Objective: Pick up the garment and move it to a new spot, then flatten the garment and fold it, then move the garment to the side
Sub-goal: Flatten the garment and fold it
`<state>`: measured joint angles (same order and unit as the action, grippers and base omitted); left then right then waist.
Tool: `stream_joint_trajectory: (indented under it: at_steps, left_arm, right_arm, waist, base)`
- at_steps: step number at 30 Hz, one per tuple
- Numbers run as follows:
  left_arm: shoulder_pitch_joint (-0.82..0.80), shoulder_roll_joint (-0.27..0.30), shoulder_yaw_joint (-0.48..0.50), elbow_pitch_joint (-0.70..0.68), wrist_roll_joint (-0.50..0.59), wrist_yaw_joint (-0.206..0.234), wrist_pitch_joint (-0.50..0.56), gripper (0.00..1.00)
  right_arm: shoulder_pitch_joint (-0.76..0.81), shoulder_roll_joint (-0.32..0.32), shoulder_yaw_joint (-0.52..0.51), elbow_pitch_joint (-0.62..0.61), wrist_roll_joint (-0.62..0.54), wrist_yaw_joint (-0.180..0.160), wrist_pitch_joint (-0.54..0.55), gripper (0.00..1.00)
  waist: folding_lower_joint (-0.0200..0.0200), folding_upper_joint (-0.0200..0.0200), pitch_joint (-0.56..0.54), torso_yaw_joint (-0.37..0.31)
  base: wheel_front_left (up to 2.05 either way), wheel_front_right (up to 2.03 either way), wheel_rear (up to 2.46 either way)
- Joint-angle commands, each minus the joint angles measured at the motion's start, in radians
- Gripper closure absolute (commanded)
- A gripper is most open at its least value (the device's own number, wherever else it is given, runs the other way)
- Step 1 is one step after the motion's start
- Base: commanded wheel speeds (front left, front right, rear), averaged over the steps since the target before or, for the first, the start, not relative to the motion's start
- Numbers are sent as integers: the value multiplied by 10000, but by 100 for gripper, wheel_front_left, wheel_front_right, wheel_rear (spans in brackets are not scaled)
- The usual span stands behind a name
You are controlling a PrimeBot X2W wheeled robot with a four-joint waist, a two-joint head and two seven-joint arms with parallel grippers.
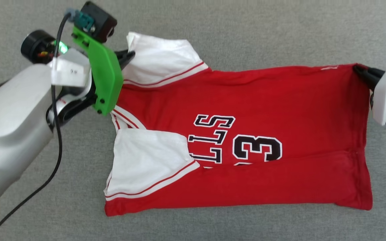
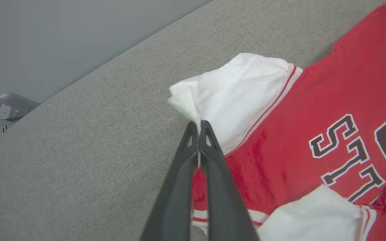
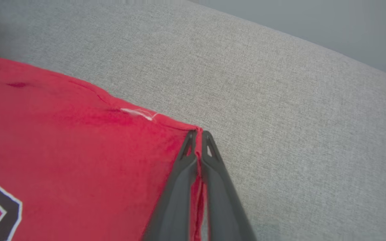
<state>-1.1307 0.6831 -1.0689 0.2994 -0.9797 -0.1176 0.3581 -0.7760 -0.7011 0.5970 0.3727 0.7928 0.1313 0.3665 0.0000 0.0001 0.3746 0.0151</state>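
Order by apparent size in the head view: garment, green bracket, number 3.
Largest: garment.
Then: green bracket, though nearness to the camera inflates it.
Smallest: number 3.

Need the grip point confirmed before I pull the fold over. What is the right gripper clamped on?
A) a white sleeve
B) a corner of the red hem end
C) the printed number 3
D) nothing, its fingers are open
B: in the right wrist view the right gripper is shut with red cloth pinched between its fingers, at a corner of the garment.
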Motion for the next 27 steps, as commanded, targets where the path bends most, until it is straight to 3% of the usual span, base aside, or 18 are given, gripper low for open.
stream_joint_trajectory:
  at_steps: [1,9,15,20,27]
  left_arm:
    - [362,204,-4,-167,-114,119,-153,100]
    - [2472,1336,-228,-1778,-368,1079,-819,100]
    - [4086,1786,-600,-2773,-692,1794,-1170,100]
    - [5067,1872,-937,-2999,-861,2159,-1385,100]
    - [5689,1455,-1247,-2428,-943,2235,-1627,100]
  right_arm:
    - [335,-70,9,-155,1,-6,-238,100]
    - [2252,-328,-149,-981,-45,-6,-1046,100]
    - [3965,-375,-618,-1472,73,-6,-1301,100]
    - [5309,-243,-985,-1915,134,-6,-1174,100]
    - [6353,131,-1196,-1899,57,-6,-588,100]
  waist:
    - [0,-1,-642,-102]
    - [0,-1,-1543,-113]
    - [0,-1,-1976,-26]
    - [0,-1,-1974,-19]
    - [0,-1,-1697,-69]
  base:
    - [0,0,0]
    - [0,0,0]
    - [0,0,0]
    - [0,0,0]
    - [0,0,0]
